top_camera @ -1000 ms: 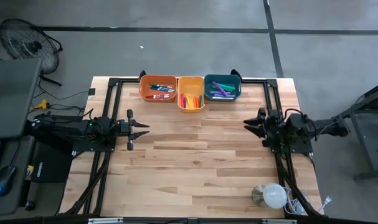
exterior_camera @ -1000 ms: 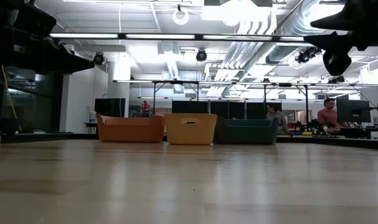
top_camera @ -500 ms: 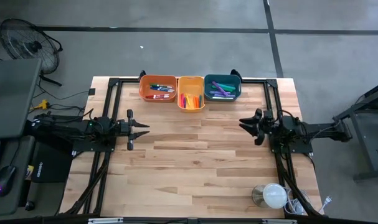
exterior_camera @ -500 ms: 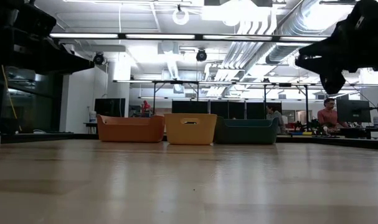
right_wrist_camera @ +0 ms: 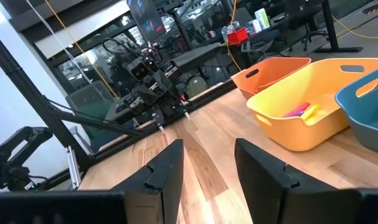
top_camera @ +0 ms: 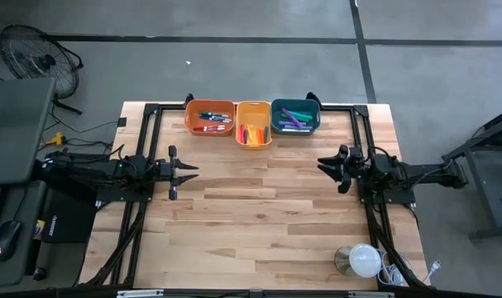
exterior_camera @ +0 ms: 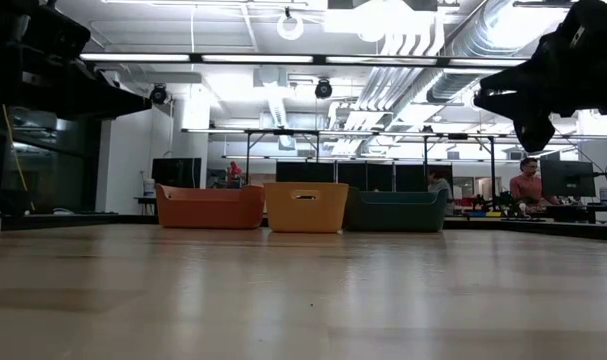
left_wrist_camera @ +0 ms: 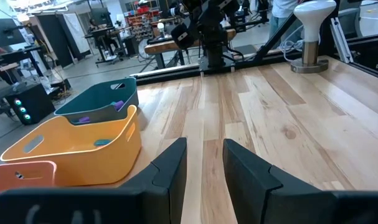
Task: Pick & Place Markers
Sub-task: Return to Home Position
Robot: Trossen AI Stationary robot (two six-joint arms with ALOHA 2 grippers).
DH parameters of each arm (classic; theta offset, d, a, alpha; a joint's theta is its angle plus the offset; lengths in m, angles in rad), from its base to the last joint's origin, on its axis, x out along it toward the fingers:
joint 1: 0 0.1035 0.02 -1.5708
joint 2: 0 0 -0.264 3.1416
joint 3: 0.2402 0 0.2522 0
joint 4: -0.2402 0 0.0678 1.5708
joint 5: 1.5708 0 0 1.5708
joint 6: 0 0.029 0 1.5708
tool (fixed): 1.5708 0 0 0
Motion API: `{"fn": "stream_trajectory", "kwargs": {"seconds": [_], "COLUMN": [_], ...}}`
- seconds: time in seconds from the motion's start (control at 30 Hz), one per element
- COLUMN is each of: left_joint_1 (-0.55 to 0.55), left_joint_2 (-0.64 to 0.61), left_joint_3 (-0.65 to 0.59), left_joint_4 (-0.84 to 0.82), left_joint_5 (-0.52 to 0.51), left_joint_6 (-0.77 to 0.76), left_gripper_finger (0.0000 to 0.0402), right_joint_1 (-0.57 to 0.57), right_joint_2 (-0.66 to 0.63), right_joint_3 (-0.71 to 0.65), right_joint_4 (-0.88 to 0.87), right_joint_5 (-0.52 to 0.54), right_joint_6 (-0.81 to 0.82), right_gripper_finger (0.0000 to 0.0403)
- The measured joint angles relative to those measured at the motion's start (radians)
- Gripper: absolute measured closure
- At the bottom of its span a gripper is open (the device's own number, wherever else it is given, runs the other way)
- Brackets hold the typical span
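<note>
The sorting table (top_camera: 267,215) with both robot arms drawn back to opposite sides. All markers (top_camera: 207,122) in sight lie inside three bins standing in a row, touching side by side, at the middle of the table's far edge. The orange bin (exterior_camera: 209,207) stands nearest the left arm and holds red, blue and green markers. The yellow bin (exterior_camera: 305,206) in the middle holds pink, orange and yellow ones. The teal bin (exterior_camera: 395,210) nearest the right arm holds purple and green ones.

No marker lies on the bare wood. The left gripper (top_camera: 190,168) hangs above the table just inside its left edge, pointing toward the centre. Its jaws are parted with nothing between them, as its wrist camera shows. The right gripper (top_camera: 325,163) faces it from just inside the right edge, tilted slightly down. Its jaws likewise stand apart and empty. Both grippers are raised well clear of the tabletop and well apart from the bins.

A white round-topped object on a metal base (top_camera: 362,260) stands at the table's near right corner. A floor fan (top_camera: 31,54) sits beyond the far left corner, and a person (exterior_camera: 528,185) is at a workbench in the room behind.
</note>
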Motion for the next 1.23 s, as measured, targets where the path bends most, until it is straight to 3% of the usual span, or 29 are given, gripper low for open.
{"fn": "stream_trajectory", "kwargs": {"seconds": [1.23], "left_joint_1": [0.0], "left_joint_2": [0.0], "left_joint_3": [0.0], "left_joint_4": [-0.007], "left_joint_5": [0.054], "left_joint_6": [0.054], "left_gripper_finger": [0.0302], "right_joint_1": [0.0], "right_joint_2": [0.0], "right_joint_3": [-0.001], "right_joint_4": [0.003], "right_joint_5": [0.0], "right_joint_6": [0.0], "right_gripper_finger": [0.0269]}}
